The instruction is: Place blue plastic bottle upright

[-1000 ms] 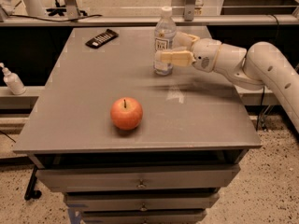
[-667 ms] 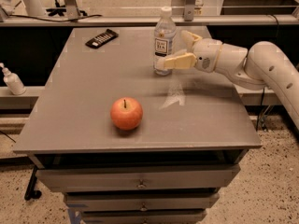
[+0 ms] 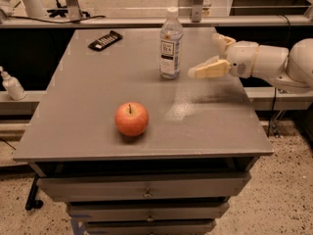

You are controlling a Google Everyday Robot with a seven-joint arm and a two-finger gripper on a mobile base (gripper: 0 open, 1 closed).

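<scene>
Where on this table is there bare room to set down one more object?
The largest bare patch is the left side of the table, between the remote and the apple. The front right corner, right of the apple, is bare too. The back right is crowded: the blue plastic bottle stands upright there, with the open hand just right of it, not touching.

The pincer (image 3: pixel 203 55) has let go of the blue plastic bottle (image 3: pixel 170 45) and drawn back just beside it
</scene>
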